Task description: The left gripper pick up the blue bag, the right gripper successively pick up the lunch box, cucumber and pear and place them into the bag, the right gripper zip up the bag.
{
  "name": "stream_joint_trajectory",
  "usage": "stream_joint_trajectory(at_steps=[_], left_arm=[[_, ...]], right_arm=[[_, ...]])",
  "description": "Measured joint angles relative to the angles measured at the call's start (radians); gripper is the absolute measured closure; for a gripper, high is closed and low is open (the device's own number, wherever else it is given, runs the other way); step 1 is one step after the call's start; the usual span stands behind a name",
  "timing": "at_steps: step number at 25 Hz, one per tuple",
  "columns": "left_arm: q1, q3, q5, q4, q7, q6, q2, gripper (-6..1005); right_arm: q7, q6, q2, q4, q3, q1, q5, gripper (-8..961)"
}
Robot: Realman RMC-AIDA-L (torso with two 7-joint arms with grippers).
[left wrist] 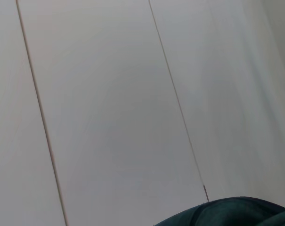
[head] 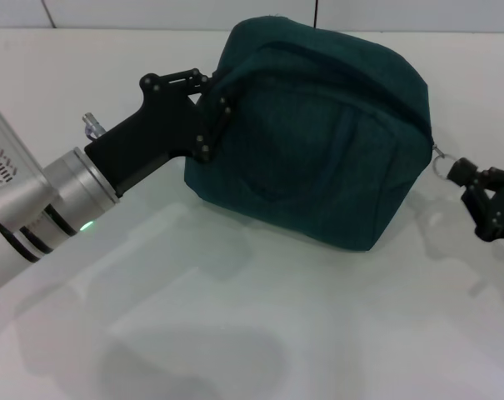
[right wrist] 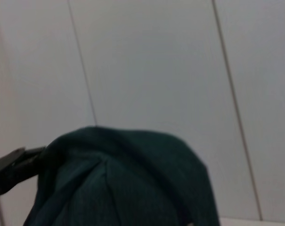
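There is one bag (head: 318, 142), and it is the big thing in the middle. It is dark teal and puffy. The zipper runs shut along its top, and the lunch box, cucumber and pear cannot be seen.

There are two end effectors, one on each side of the bag. The left end effector (head: 212, 107) is at the bag's left top corner. Its black fingers (head: 221, 112) are pinched on the fabric there, so it is gripping the bag. A green light glows on its silver cuff.

The bag's bottom hangs close over the white table (head: 235, 333), and it is hard to tell if it touches.

At the bag's right edge hangs one silver ring pull (head: 441, 164). The right end effector (head: 466, 177) is right beside it, with its tip touching the ring. Its fingers are closed on the ring.
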Motion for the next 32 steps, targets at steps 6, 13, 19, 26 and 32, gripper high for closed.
stream_joint_trajectory(at_steps=[6,13,19,26,32], left_arm=[[-0.004,0.026,0.013,0.0,-0.011,0.001,0.001,867],[-0.011,0.029,-0.05,-0.047,-0.011,0.008,-0.008,869],[-0.013,0.022,-0.062,-0.064,-0.02,-0.002,-0.008,802],[-0.004,0.024,-0.153,-0.106,-0.044,0.027,-0.008,582],[-0.001,0.027,-0.156,-0.115,-0.045,0.044,-0.008,392]], right_arm=[[0.001,0.014,0.004,-0.01,0.003,0.014,-0.056,912],[0.013,0.005,0.004,-0.044,0.009,0.009,-0.05,911],[0.013,0.012,0.007,-0.049,0.009,0.01,-0.041,781],[0.003,0.004,0.007,-0.045,0.009,0.003,-0.03,480],[0.002,-0.035,0.009,-0.025,0.009,-0.012,0.025,351]])
